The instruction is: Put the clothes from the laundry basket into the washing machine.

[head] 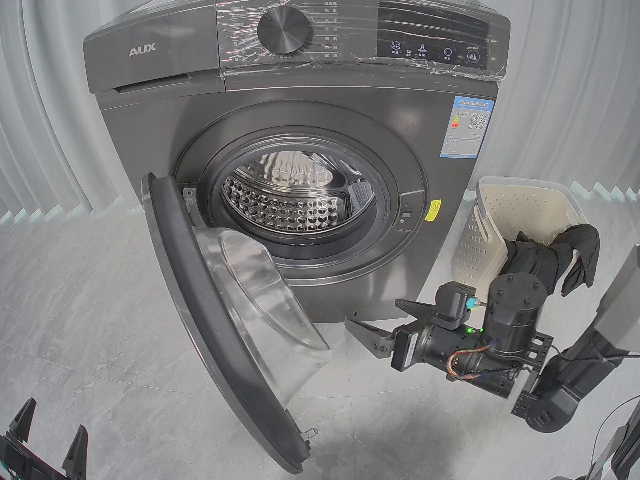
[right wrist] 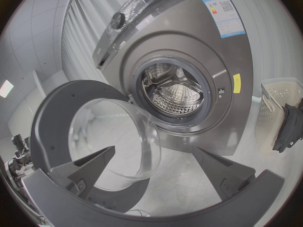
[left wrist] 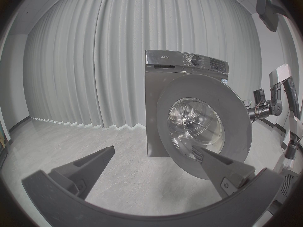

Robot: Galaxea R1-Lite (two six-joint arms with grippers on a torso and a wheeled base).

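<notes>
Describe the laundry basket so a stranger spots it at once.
Find the grey washing machine with its door open. On the floor to its right in the head view stands the laundry basket, cream plastic with perforated walls. It alone has dark clothes draped over its rim.

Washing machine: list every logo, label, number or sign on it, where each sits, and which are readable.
Brand logo: light capitals, upper left of the washing machine front; sharp, but a brand name, so not spelled out.
Blue-edged sticker: upper right of the front; print too small.
Yellow sticker: right of the drum; too small.
Programme list around the dial: blurred under plastic wrap.
Display: icons only, no legible words.
</notes>
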